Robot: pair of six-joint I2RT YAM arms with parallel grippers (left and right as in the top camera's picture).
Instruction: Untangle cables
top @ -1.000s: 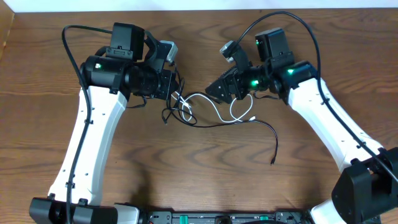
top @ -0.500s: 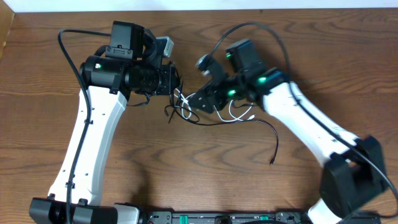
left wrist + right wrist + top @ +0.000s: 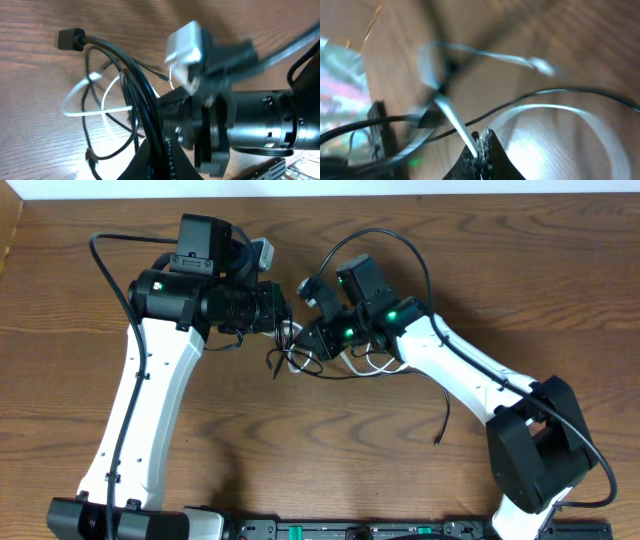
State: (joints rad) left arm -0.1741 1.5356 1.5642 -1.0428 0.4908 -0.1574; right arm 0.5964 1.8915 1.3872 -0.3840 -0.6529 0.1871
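Observation:
The cables lie knotted mid-table between my two grippers. In the left wrist view a thick black cable (image 3: 131,75) runs from its plug (image 3: 70,39) down into my left gripper (image 3: 162,152), which is shut on it. A white cable (image 3: 92,109) loops beside it. Overhead, the left gripper (image 3: 284,320) sits just above the knot (image 3: 297,358). My right gripper (image 3: 308,340) is close beside it, shut on the white cable (image 3: 451,114) that enters the right gripper (image 3: 481,144) between its tips. A white loop (image 3: 560,107) and a thin black cable (image 3: 545,92) lie on the wood beyond.
One black cable trails right and forward, its loose end (image 3: 439,439) on bare wood. White loops (image 3: 378,366) lie under the right arm's forearm. The two wrists nearly touch. A black equipment bar (image 3: 350,531) lines the front edge.
The right arm swung left across the table to the knot beside the left gripper, and its jaws went from open to shut on the white cable. The left arm barely moved.

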